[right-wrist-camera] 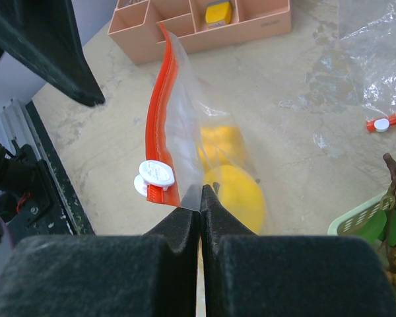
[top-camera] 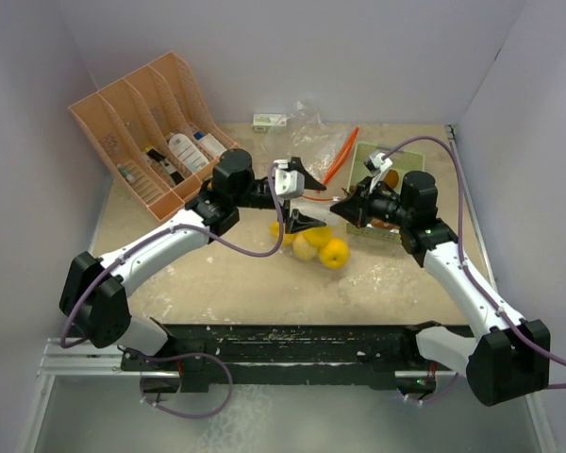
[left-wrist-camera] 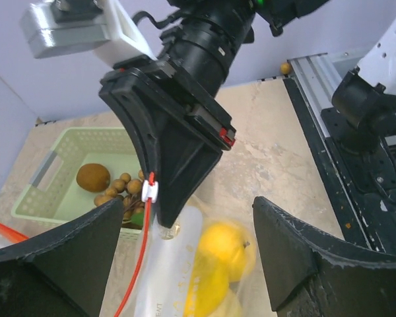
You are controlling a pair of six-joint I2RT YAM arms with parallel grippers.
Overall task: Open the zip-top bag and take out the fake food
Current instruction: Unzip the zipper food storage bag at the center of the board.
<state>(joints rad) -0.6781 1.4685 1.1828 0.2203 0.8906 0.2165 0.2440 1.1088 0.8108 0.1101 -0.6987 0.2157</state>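
A clear zip-top bag (top-camera: 313, 241) with a red zip strip (right-wrist-camera: 160, 125) and a white slider (right-wrist-camera: 154, 178) hangs above the table. It holds yellow fake lemons (right-wrist-camera: 236, 193), which also show in the left wrist view (left-wrist-camera: 226, 254). My right gripper (right-wrist-camera: 200, 206) is shut on the bag's clear corner just beside the slider; in the top view it (top-camera: 336, 201) is over the table's middle. My left gripper (top-camera: 311, 201) is open and faces it. Its fingers (left-wrist-camera: 53, 264) stand either side of the bag without touching it.
A green basket (left-wrist-camera: 49, 165) with brown nut-like pieces (left-wrist-camera: 92, 177) stands at the right behind the grippers. A second, empty clear bag (top-camera: 307, 118) with an orange zip lies at the back. An orange rack (top-camera: 156, 123) with bottles stands at the back left.
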